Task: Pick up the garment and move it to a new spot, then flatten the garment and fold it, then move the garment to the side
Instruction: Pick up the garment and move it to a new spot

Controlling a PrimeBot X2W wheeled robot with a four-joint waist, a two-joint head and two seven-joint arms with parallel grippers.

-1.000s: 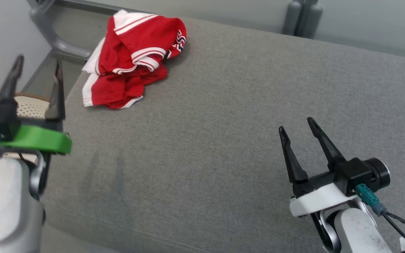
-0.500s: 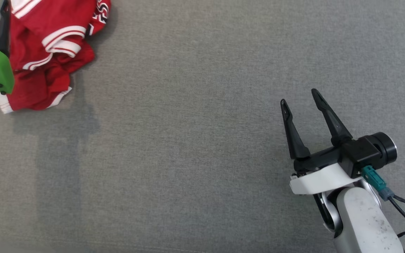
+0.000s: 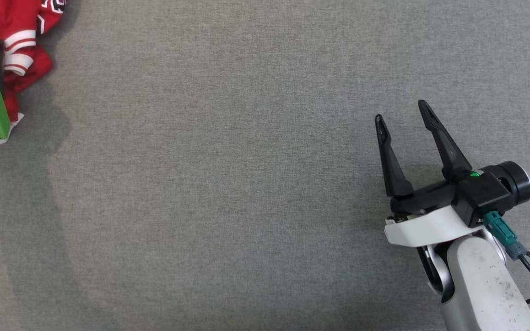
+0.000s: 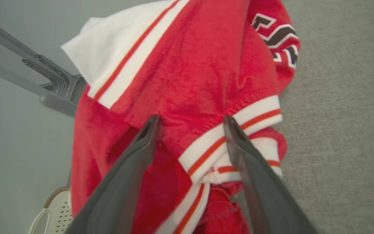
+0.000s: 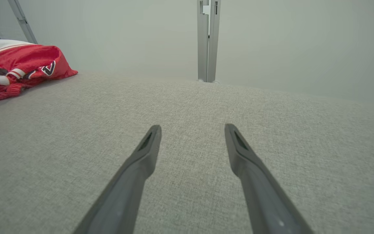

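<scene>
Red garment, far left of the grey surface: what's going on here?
The robot looks set to pick up the crumpled red and white garment, which lies at the left end of the grey padded surface. Its left gripper is open right over it, with nothing gripped yet. The right gripper is open over bare surface, well away from the garment.

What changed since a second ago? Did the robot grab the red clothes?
The head camera swung, shifting the whole picture. The left gripper reached forward to the crumpled red garment, fingers open over it; nothing grabbed yet. The garment stayed put on the grey surface; the right gripper stayed open and empty.
</scene>
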